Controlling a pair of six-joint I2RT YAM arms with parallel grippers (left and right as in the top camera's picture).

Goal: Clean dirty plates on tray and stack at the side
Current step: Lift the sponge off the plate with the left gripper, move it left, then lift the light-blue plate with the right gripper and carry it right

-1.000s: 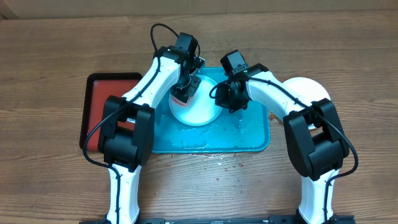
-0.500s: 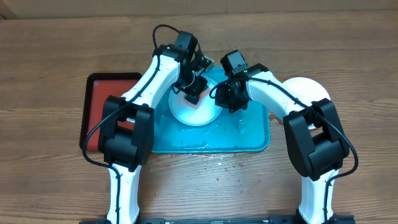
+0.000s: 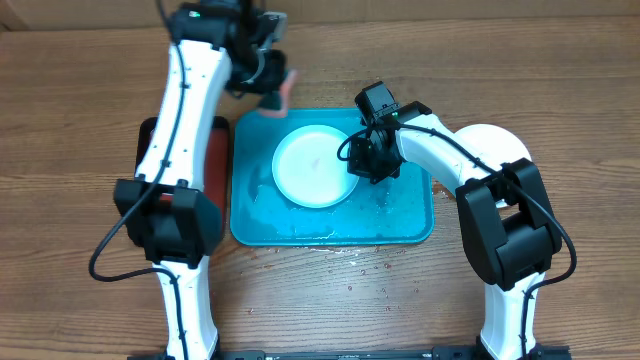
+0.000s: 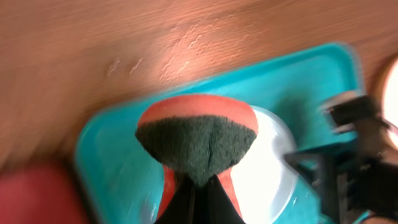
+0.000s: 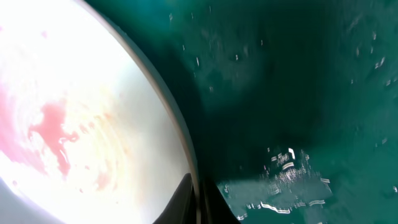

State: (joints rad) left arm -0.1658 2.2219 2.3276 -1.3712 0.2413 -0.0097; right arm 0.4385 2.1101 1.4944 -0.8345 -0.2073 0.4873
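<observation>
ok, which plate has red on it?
The plate in the tray: the right wrist view shows a red smear on it. The other plate, off the tray by the right arm, looks plain white.

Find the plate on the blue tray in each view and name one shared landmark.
Overhead: plate in the middle of the tray.
Left wrist: plate right of centre, partly behind the sponge.
Right wrist: plate fills the left half, red-smeared.
Shared landmark: the cyan tray, beneath it in all three.
</observation>
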